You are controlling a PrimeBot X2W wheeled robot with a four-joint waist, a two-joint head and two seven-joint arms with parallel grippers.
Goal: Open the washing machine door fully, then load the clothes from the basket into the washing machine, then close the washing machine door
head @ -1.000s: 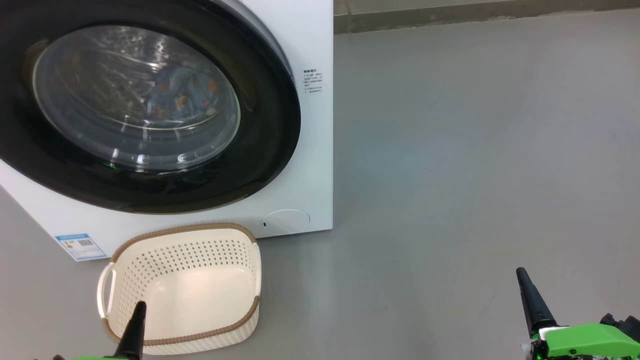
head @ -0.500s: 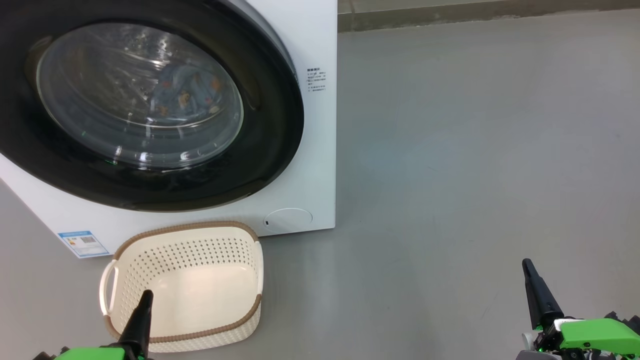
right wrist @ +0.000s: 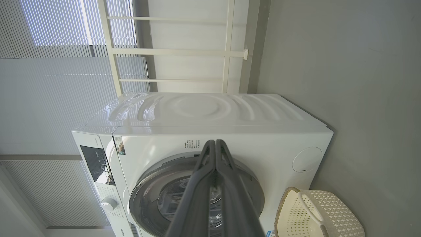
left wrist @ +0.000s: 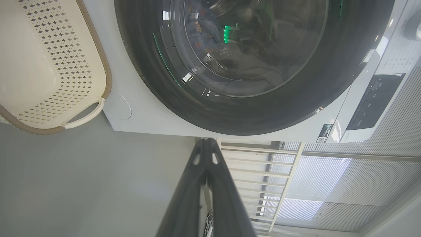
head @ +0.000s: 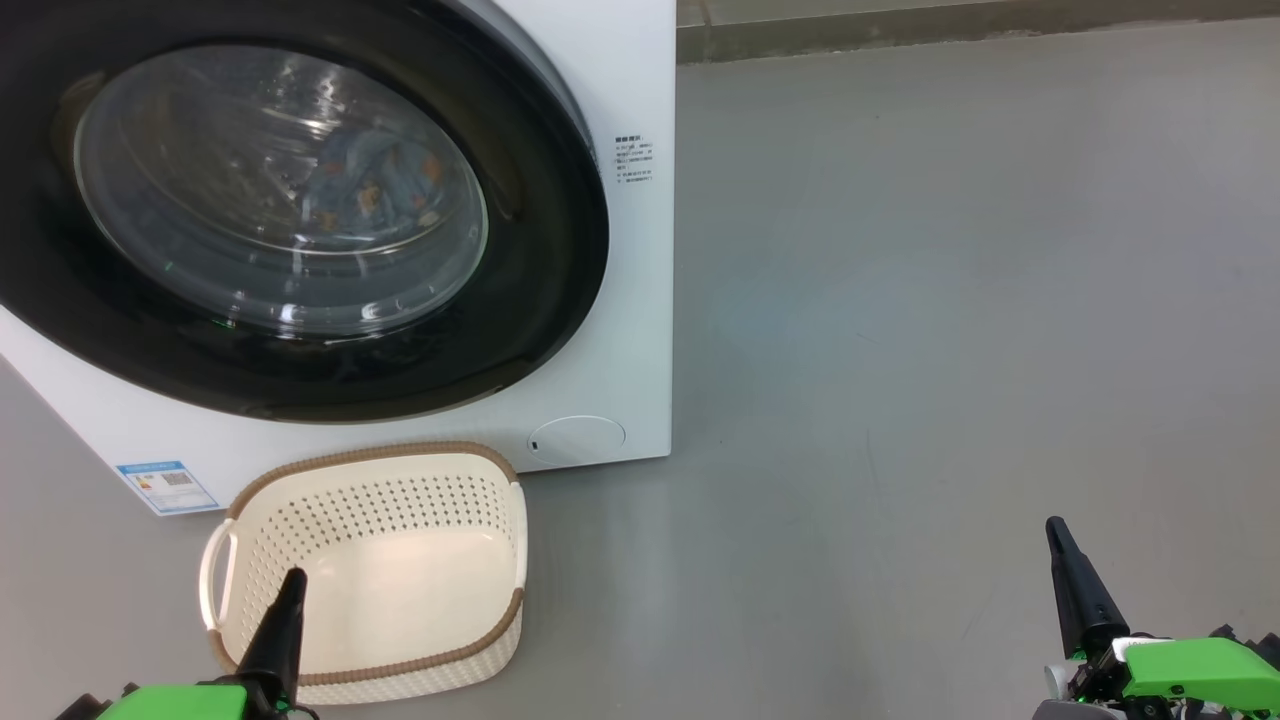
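One washing machine [head: 640,300] is counted, and one round door [head: 545,250] is fitted to it. One small round flap [head: 577,437], one blue label [head: 165,486] and one block of printed text [head: 632,160] are seen on its front; one knob [right wrist: 108,204] and one dark control panel [right wrist: 97,164] are counted as well. One basket [head: 400,462] is found, with two handles [head: 208,575]. One bundle of clothes [head: 375,190] is made out behind the glass; the number of garments cannot be told. Two claws are counted, the left claw [head: 293,580] and the right claw [head: 1055,530], each with two fingers [left wrist: 187,200].
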